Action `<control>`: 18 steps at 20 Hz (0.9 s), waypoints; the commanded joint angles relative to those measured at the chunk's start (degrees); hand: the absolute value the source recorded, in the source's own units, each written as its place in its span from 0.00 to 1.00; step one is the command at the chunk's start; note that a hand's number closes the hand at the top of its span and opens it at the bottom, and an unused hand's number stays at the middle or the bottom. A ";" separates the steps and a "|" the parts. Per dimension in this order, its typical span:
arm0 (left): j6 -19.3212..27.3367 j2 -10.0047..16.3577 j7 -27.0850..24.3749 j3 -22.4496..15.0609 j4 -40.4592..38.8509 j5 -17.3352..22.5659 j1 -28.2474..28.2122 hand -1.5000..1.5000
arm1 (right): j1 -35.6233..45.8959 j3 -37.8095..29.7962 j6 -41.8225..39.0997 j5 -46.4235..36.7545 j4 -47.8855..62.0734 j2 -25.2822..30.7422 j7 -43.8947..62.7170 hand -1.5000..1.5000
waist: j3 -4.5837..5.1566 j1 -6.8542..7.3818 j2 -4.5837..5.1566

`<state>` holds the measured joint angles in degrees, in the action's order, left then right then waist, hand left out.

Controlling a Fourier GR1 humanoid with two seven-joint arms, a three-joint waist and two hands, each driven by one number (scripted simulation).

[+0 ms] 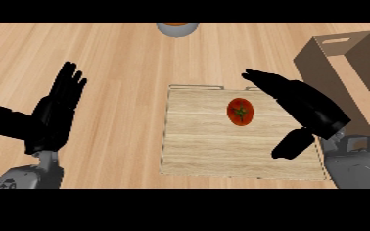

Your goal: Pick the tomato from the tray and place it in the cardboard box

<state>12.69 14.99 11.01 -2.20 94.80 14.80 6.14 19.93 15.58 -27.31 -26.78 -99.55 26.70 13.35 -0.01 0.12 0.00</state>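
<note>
Tomato (pixel 240 111): red, round, green stem scar facing up; lies on the right half of the tray (pixel 209 147), toward its far edge, touching nothing else. Right hand (pixel 303 105): just beside the tomato on its right, apart from it, fingers straight and pointing to the far left, thumb spread below; it grasps nothing. Left hand (pixel 56 108): at the view's left over the counter (pixel 123 54), fingers straight and upward, resting, well apart from the tray. Risks, as a judgement: the tomato is round and smooth, so a closing hand that meets it off-centre could nudge it into a roll across the flat tray; the cardboard box (pixel 329 73) stands close behind the right forearm, so a lift swung wide could knock its near wall. Containers: tray, light wood, holds the tomato only; cardboard box, right of the tray, handle slot near its top, interior partly visible; grey bowl (pixel 177 29) at the far edge, something orange inside, partly cut off.
</note>
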 commanded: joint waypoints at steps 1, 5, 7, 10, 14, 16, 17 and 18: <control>0.12 -1.52 1.55 0.09 2.31 -2.52 -0.92 0.50 | 1.75 -2.48 -3.03 -2.45 0.50 -3.18 0.35 0.00 | 0.01 0.05 -0.03; -2.04 -1.19 3.18 1.43 2.75 -2.20 -1.00 0.50 | 1.82 -2.31 -1.78 -6.42 3.02 -5.84 -0.94 0.00 | 0.01 0.05 -0.02; 1.00 -4.32 2.63 -1.01 2.23 -5.52 0.38 0.50 | 1.82 -3.41 -3.06 -5.77 1.79 -6.99 0.03 0.00 | 0.01 -0.05 -0.03; -4.93 -1.57 -0.94 4.98 -5.46 -0.97 3.68 0.50 | -2.13 -0.42 -0.71 -9.45 2.78 -7.66 -3.30 0.00 | 0.02 -0.21 0.04; -0.91 -4.66 3.75 1.46 2.10 -5.28 1.90 0.50 | -0.86 -0.75 -2.21 -12.09 5.34 -9.71 -3.68 0.00 | 0.00 -0.03 -0.01; -2.76 -4.12 3.30 2.78 3.13 -4.19 -1.30 0.50 | -0.78 -2.61 1.32 -14.57 9.39 -9.05 -8.04 0.00 | 0.00 0.08 0.00; -5.09 -4.19 -1.74 4.90 -3.03 -2.89 0.43 0.50 | 0.05 -2.18 0.42 -15.36 8.45 -9.70 -6.09 0.00 | 0.02 -0.03 0.02; -3.62 -4.34 2.20 4.06 0.59 -3.80 0.41 0.50 | 1.77 -1.99 0.07 -16.10 8.71 -12.18 -3.01 0.00 | 0.01 0.05 -0.01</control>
<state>9.53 11.12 12.32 0.83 95.36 11.12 6.12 20.22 13.58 -27.85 -39.65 -92.57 17.13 8.99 0.00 0.14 0.00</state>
